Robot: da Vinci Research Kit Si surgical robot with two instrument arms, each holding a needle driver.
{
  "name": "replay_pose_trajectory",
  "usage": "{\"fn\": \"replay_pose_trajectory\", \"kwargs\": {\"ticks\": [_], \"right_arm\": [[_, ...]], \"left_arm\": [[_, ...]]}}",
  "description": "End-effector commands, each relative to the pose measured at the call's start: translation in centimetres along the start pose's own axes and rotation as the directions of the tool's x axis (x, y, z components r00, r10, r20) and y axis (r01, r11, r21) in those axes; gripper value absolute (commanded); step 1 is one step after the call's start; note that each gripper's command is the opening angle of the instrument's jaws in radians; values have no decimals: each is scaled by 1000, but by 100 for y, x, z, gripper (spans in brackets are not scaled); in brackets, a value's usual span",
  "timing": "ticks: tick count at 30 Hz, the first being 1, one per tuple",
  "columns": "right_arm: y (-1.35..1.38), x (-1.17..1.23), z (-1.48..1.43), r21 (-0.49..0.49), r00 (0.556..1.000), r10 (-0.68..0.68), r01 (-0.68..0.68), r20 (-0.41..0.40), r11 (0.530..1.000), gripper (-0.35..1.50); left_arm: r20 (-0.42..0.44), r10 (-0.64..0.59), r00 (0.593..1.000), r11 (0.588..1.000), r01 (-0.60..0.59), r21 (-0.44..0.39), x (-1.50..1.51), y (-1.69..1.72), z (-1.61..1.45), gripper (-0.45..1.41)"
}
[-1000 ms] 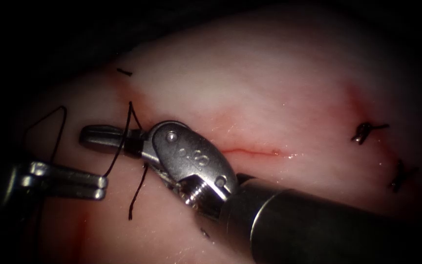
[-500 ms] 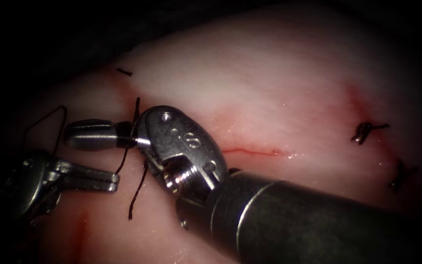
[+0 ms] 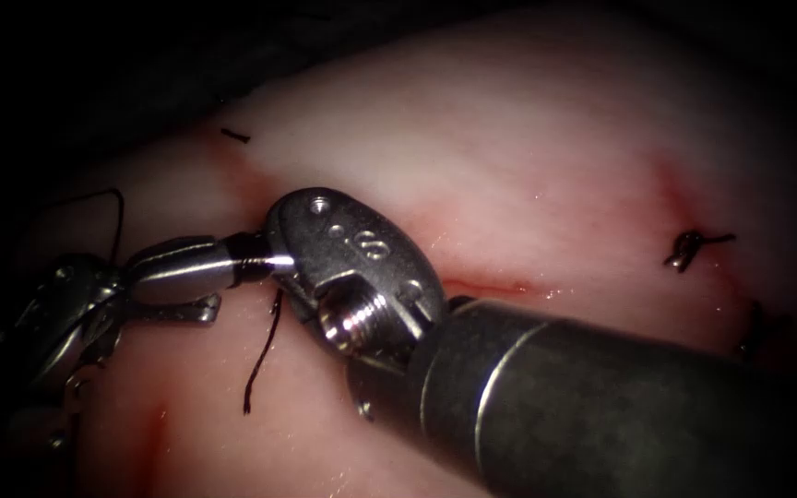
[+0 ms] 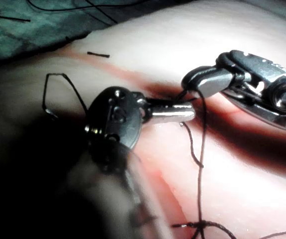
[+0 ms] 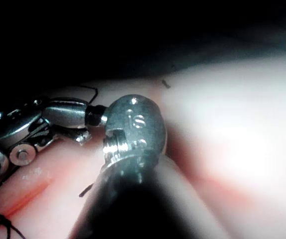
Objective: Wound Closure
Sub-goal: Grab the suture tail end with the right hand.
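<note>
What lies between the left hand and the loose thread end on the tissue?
Nothing visible: the thread end lies on bare tissue beside the left hand; the right hand crosses over the left.

Count: 2 steel needle-driver grippers, left (image 3: 203,309) and right (image 3: 182,263); 2 dark tied knots at 3 o'clock (image 3: 689,247) (image 3: 756,330); 1 pale tissue slab (image 3: 509,166); 1 short black thread scrap (image 3: 234,136).

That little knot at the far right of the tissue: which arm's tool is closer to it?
Right. The right tool reaches in from that side, well left of the knot; the left tool lies at the far left, much farther away.
</note>
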Motion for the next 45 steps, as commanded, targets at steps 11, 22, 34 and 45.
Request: {"fn": "replay_pose_trajectory", "kwargs": {"ticks": [11,22,34,45], "right_arm": [[-2,5,14,263,916,-256,176,308,949,-35],[-5,3,29,395,751,-469,299,465,869,73],[8,-22,10,428,657,-500,286,564,858,89],[3,-33,10,451,621,-514,273,592,850,76]], "left_arm": [[-16,-3,1000,999,3,-37,7,-22,3,-45],[-20,-2,1000,999,1,-33,6,-24,5,-45],[-8,-2,1000,999,2,-38,5,-20,6,-45],[-4,-2,1000,999,2,-41,5,-18,4,-45]]}}
